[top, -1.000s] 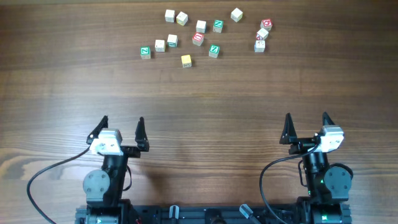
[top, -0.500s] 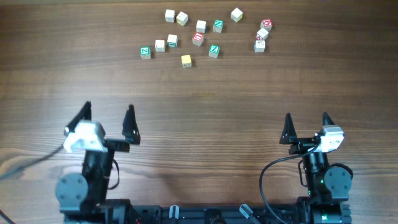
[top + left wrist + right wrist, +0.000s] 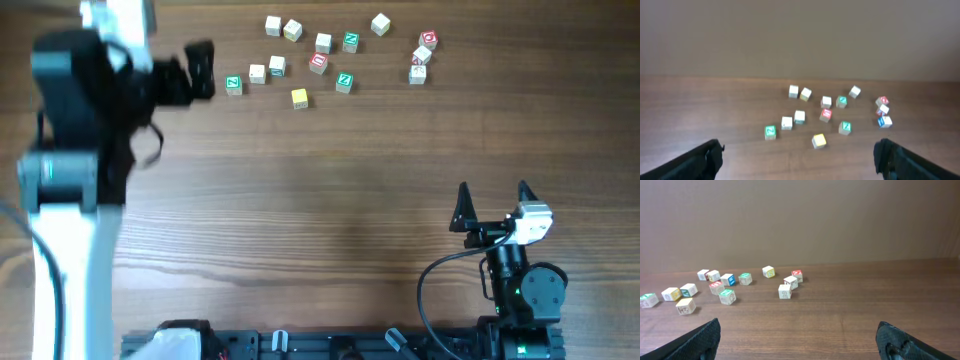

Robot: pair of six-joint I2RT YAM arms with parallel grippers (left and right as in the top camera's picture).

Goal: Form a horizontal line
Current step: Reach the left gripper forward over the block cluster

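The row of three cubes lies slightly slanted at the back left: a green-lettered end cube [image 3: 233, 85], then two whitish cubes [image 3: 257, 73] [image 3: 277, 66]. In the left wrist view the green cube [image 3: 770, 132] and the two whitish ones [image 3: 786, 123] [image 3: 799, 117] lie ahead. My left gripper [image 3: 150, 70] [image 3: 799, 155] is raised high at the upper left, open and empty; only one finger [image 3: 200, 65] shows from above. My right gripper [image 3: 492, 195] [image 3: 800, 335] is open and empty, low near the front right.
Loose cubes lie around the row: a yellow cube [image 3: 299, 97], a red one [image 3: 319, 62], green ones [image 3: 344, 81] [image 3: 350, 41], several whitish ones further back, and a small cluster with a red cube [image 3: 428, 40] at the back right.
My left arm has risen and swung forward and left towards the cubes, its gripper still open. The right arm and the cubes have not moved.
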